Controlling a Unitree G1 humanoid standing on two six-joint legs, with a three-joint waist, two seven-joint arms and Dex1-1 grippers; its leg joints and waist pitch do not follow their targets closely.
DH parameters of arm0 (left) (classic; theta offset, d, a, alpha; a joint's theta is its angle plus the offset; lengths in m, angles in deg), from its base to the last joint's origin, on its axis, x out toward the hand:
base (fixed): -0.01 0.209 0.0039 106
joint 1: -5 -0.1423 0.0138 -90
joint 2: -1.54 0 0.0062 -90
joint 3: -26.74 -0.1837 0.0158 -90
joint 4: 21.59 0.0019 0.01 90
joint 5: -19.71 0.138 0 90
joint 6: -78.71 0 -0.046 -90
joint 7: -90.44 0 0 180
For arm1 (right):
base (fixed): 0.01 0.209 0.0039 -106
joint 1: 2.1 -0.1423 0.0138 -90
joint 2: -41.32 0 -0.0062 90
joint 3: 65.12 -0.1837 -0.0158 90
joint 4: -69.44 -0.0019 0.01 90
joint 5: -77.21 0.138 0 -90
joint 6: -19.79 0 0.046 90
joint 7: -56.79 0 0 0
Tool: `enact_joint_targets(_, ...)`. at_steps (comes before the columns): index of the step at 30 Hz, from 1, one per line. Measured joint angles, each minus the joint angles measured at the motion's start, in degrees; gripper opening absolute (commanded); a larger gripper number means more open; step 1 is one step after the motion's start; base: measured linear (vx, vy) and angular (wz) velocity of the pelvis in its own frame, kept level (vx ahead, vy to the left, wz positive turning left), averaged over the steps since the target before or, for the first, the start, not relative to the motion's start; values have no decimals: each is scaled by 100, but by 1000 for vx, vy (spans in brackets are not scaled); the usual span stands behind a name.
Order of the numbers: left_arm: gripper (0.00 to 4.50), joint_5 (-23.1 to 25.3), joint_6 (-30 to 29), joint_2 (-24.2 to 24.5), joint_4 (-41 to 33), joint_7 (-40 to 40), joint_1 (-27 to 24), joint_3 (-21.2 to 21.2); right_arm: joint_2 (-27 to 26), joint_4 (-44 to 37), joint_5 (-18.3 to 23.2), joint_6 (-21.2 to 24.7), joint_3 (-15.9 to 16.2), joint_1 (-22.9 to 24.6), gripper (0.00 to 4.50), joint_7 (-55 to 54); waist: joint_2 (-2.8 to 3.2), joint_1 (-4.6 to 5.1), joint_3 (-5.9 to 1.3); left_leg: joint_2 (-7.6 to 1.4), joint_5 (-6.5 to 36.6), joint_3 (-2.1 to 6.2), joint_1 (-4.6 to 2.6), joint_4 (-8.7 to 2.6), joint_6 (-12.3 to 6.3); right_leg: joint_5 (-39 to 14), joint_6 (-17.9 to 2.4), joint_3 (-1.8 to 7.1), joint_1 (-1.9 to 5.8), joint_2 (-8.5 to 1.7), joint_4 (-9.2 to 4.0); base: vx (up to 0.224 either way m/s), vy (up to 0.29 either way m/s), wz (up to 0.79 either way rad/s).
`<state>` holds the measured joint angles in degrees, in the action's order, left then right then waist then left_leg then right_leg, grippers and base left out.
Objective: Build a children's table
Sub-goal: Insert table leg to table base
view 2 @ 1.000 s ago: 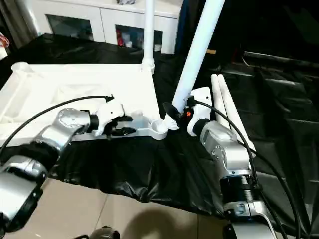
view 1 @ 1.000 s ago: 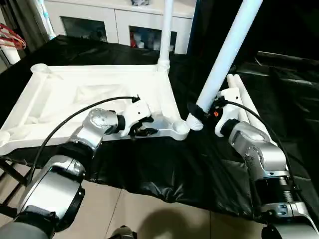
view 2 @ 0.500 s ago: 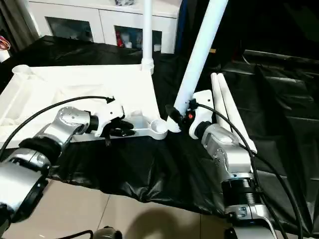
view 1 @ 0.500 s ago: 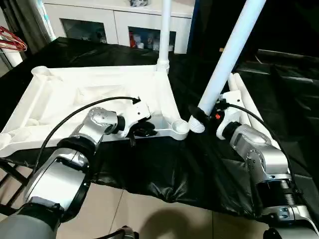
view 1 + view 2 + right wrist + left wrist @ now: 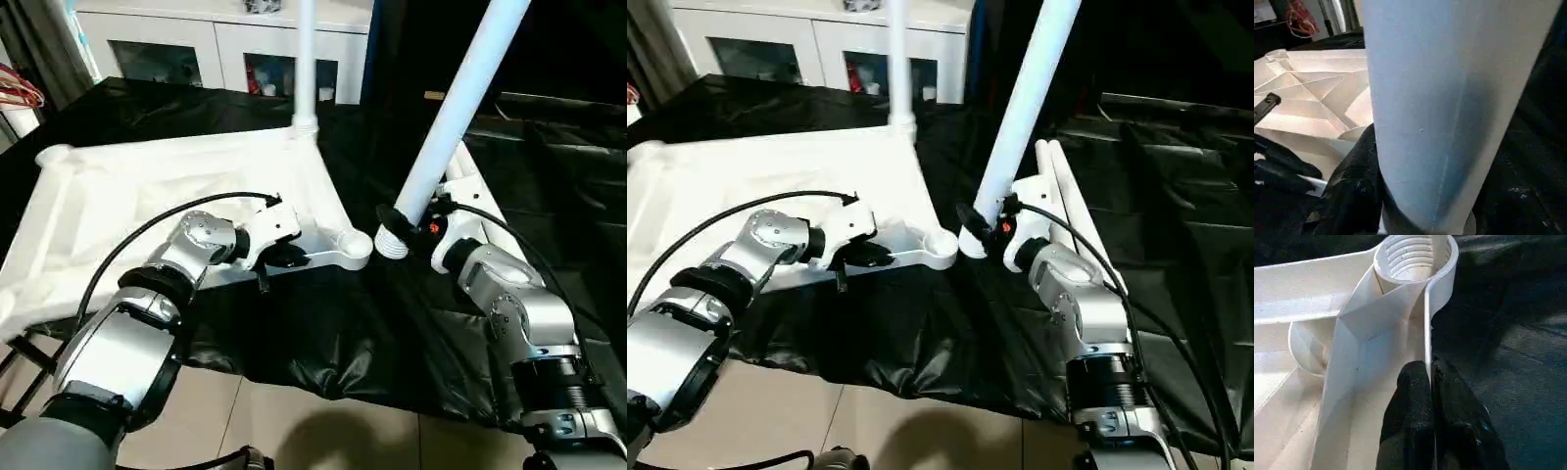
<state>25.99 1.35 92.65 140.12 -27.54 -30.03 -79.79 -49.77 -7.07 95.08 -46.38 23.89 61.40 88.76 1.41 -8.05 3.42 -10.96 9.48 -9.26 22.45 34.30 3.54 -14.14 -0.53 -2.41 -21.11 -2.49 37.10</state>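
The white table top [image 5: 147, 186] lies upside down on the black cloth. One leg [image 5: 305, 69] stands upright in its far right corner. My left gripper [image 5: 284, 257] is shut on the near rim, just left of the open corner socket [image 5: 355, 245]. In the left wrist view its fingertips [image 5: 1415, 382] pinch the thin rim wall below the threaded socket [image 5: 1415, 257]. My right gripper [image 5: 407, 223] is shut on a second leg [image 5: 446, 127], which leans up and to the right. That leg's flared end [image 5: 392, 240] sits close beside the socket. The right wrist view has the leg [image 5: 1449, 98] up close.
Two more white legs [image 5: 1058, 186] lie on the black cloth [image 5: 323, 323] behind my right wrist. A white cabinet with glass doors [image 5: 216, 54] stands at the back. The cloth hangs over the near table edge above a tiled floor [image 5: 294, 421].
My left gripper's fingers have shut on the table top's near rim. The top looks turned a little, its far corners further left. The right gripper still holds the leg by the socket.
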Motion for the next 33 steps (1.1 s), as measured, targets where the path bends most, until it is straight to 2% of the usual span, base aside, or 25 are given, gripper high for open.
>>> enact_joint_targets(3,0,-165,-272,24,-420,374,-236,64,180,-172,67,214,208,3,191,446,-13,-33,4,-4,-5,-19,1,-1,-29,-1,-2,-1,-1,-7,1,0,0,0)
enact_joint_targets(8,0,-311,-551,-16,-1423,609,-807,27,190,-204,68,246,409,-1,191,695,-47,-79,0,-1,-23,-82,5,-9,-71,-2,-2,-17,-2,-62,2,0,0,0)
enact_joint_targets(12,0,-289,-758,-52,-2106,372,-1183,-4,166,6,-18,236,515,-31,191,769,-119,-72,-8,7,-34,-131,6,-7,-103,2,4,-16,3,-98,0,0,0,0)
enact_joint_targets(16,0,-190,-850,-46,-2486,115,-1388,-8,162,185,-141,226,666,-137,191,834,-151,-28,-14,10,-38,-152,3,-6,-110,16,22,-14,3,-112,-4,0,0,0)
enact_joint_targets(21,0,-150,-1067,-1,-2799,70,-1507,-13,172,265,-244,211,699,-224,191,831,-164,-15,-17,7,-39,-153,2,-9,-107,19,32,-14,1,-111,-6,0,0,0)
enact_joint_targets(27,0,-156,-1124,17,-2848,99,-1518,-7,182,500,-281,43,624,-277,191,744,-164,-10,-17,6,-39,-156,2,-14,-107,19,33,-13,-2,-109,-7,0,0,0)
enact_joint_targets(29,45,-162,-1144,2,-2847,87,-1517,1,177,585,-289,44,613,-275,191,721,-163,-10,-17,6,-39,-156,2,-14,-107,19,33,-12,-2,-109,-7,0,0,0)
enact_joint_targets(32,59,-182,-1177,-27,-2780,83,-1516,17,159,596,-289,36,590,-275,191,707,-164,-10,-16,6,-39,-158,3,-14,-107,19,33,-12,-4,-109,-7,0,0,0)
enact_joint_targets(33,77,-184,-1162,-30,-2746,68,-1506,16,154,614,-287,22,588,-276,191,700,-158,-9,-16,5,-39,-158,2,-14,-107,19,34,-11,-4,-109,-7,0,0,0)
